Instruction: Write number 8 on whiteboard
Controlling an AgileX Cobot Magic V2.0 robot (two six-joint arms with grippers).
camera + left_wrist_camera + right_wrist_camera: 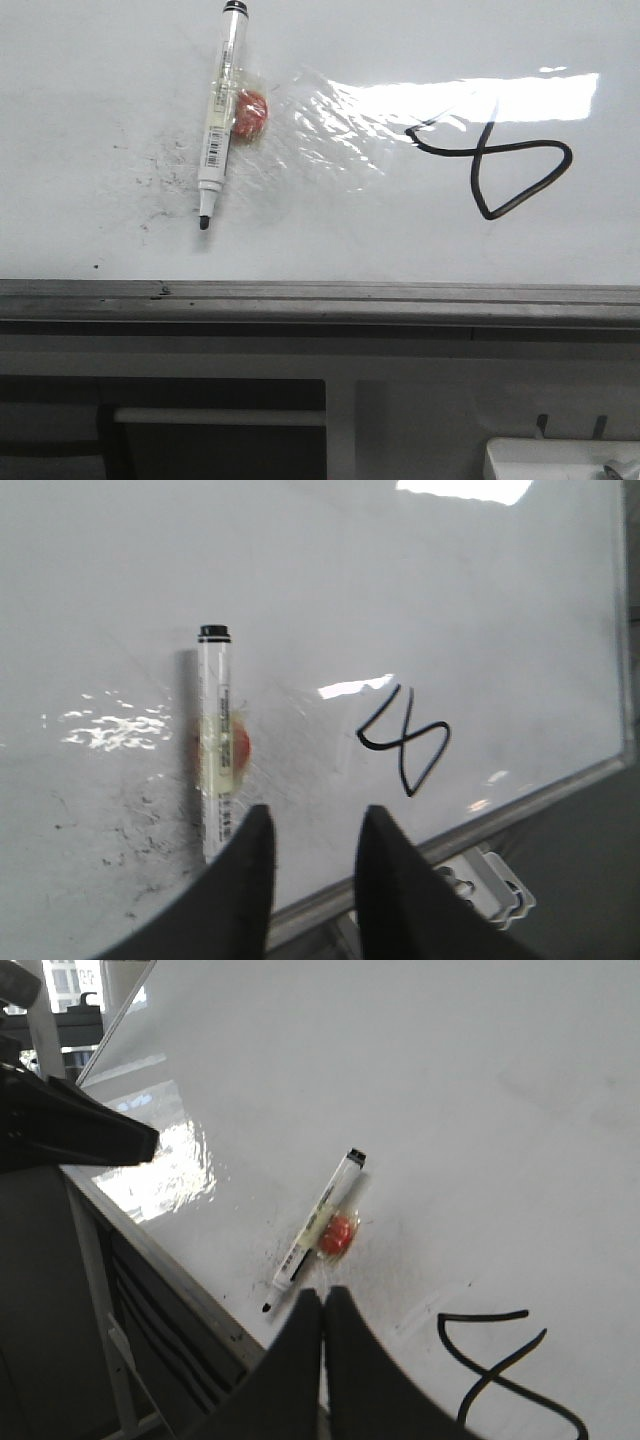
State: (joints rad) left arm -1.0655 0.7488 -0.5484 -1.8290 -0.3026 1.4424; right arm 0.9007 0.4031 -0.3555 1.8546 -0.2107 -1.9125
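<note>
The whiteboard [90, 60] fills the front view, glossy white with a grey rail along its near edge. On its right side is the number 8 [497, 160], a black sideways loop with an open tail, also seen as number 8 [405, 742] and number 8 [500, 1365]. An uncapped marker [218, 120] lies on the board's left part, tip toward the rail, with a red blob taped to it. My left gripper [315, 820] is open and empty, above the rail, beside the marker [215, 735]. My right gripper [323, 1298] is shut on nothing, between the marker [315, 1228] and the 8.
A wrinkled shiny film patch [330, 125] lies between marker and 8. Grey speckled smudges [160, 175] mark the board left of the marker. The grey edge rail [320, 295] runs below; a white bracket [560, 460] sits under it at lower right.
</note>
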